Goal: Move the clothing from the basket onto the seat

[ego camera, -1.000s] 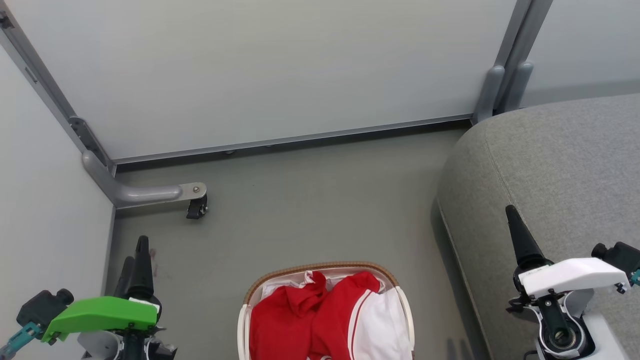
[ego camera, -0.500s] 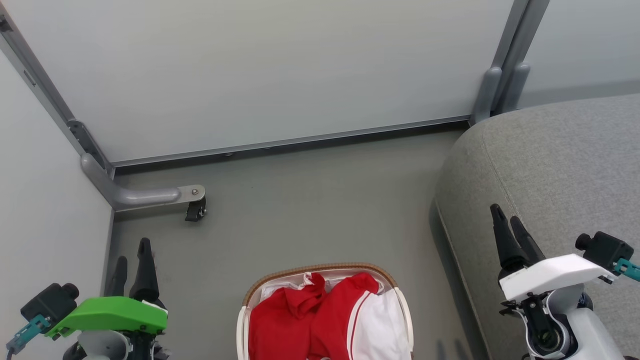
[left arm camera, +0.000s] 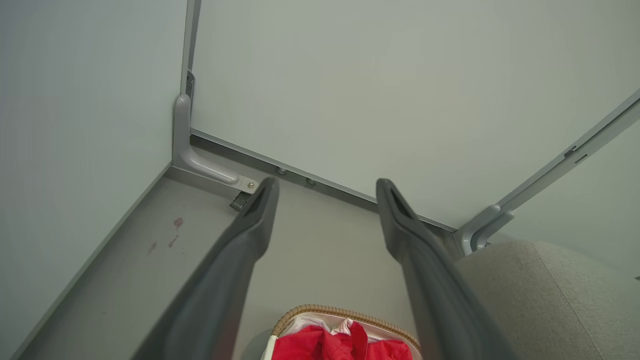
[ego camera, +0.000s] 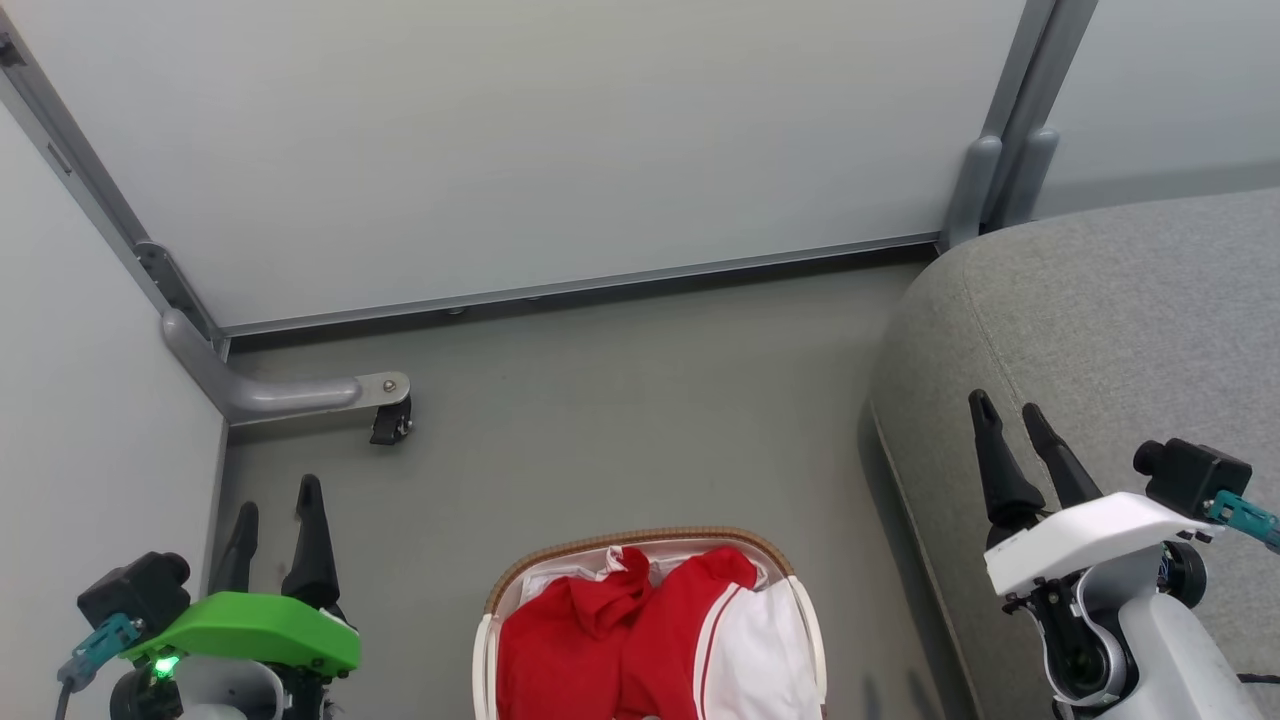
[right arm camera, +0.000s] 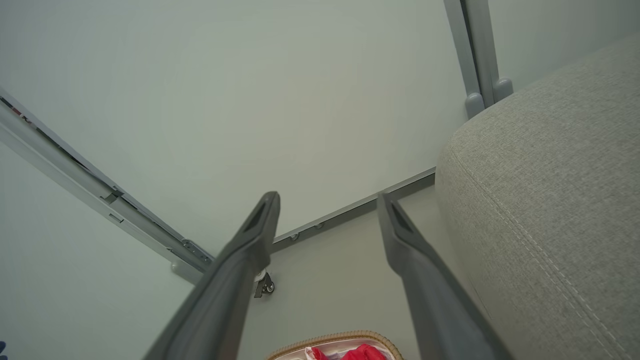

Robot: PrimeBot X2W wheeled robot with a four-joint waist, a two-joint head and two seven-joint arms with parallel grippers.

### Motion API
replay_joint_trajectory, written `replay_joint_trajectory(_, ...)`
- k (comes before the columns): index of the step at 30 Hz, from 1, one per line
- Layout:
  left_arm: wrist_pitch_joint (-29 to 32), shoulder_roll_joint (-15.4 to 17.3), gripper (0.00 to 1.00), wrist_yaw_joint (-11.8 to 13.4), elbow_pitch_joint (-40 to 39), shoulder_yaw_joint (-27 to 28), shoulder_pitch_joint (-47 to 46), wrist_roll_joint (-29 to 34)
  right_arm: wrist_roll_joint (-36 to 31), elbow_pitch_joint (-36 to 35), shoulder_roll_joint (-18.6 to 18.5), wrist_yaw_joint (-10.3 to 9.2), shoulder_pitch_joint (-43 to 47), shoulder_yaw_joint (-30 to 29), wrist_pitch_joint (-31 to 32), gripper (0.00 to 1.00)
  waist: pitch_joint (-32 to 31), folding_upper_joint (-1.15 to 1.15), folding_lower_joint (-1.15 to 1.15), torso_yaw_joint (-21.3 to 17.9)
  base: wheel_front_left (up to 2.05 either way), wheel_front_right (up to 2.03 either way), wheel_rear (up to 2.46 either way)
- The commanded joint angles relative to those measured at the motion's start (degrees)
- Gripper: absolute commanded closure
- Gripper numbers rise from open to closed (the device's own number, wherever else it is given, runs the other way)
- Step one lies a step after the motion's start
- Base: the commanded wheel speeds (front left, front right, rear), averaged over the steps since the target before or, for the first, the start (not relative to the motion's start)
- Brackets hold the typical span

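Red clothing (ego camera: 620,630) with a white panel and thin white stripes is heaped in the white basket (ego camera: 640,538) with its brown woven rim, at the bottom middle of the head view. The grey seat (ego camera: 1120,310) fills the right side. My left gripper (ego camera: 277,495) is open at the lower left, over the floor and left of the basket, holding nothing. My right gripper (ego camera: 1007,408) is open above the seat's near edge, also holding nothing. In the left wrist view the clothing (left arm camera: 340,345) and basket (left arm camera: 345,313) lie below and between the fingers (left arm camera: 250,230). The right wrist view catches the basket (right arm camera: 345,336) and the seat (right arm camera: 550,190).
White partition panels close off the back and left, on grey metal frames. A grey panel foot with a small black caster (ego camera: 390,422) juts onto the floor at the left. Another frame post (ego camera: 990,170) stands at the seat's far corner. Grey floor (ego camera: 640,400) lies between basket and panels.
Both grippers have stayed open, their fingers still spread. The left gripper has shifted slightly right and the right gripper slightly left and up in the head view.
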Motion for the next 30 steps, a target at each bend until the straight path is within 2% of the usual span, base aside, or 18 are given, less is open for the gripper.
replay_joint_trajectory(1, -0.5, 0.8, 0.0, 0.3, -0.7, -0.4, -0.9, 2.1, -2.0, -0.6, -0.5, 0.01, -1.4, 0.3, -0.8, 0.0, 0.0, 0.0, 0.0, 0.0, 0.0, 0.0, 0.0)
replay_joint_trajectory(20, -3.4, 0.3, 0.0, 1.8, -0.1, -2.3, 0.9, 12.9, -15.9, 0.9, 0.7, 0.01, 0.4, 1.0, -3.6, 0.0, -0.2, 0.0, 0.0, -0.3, 0.0, 0.0, 0.0)
replay_joint_trajectory(30, -4.8, -0.6, 0.0, 1.1, 0.4, -2.0, 2.9, 18.0, -21.4, 3.9, 0.4, 0.02, 1.0, 1.5, -5.0, 0.0, -0.6, 0.0, 0.0, -0.5, 0.0, 0.0, 0.0)
